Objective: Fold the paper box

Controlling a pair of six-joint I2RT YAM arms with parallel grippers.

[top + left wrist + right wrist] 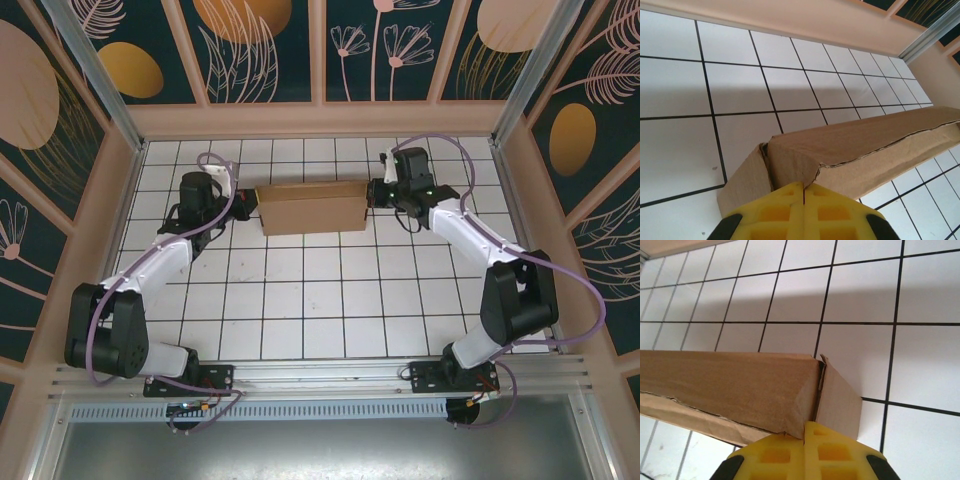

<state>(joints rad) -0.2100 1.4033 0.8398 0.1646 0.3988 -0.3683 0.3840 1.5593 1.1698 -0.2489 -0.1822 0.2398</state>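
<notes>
The paper box (312, 207) lies as a long brown shape in the upper middle of the top view, on the white tiled table (300, 310). The left gripper (240, 206) is at its left end and the right gripper (376, 195) at its right end. Both wrist views show the yellow fingers (780, 210) pressed together at the bottom edge, tips against a corner of the box.
</notes>
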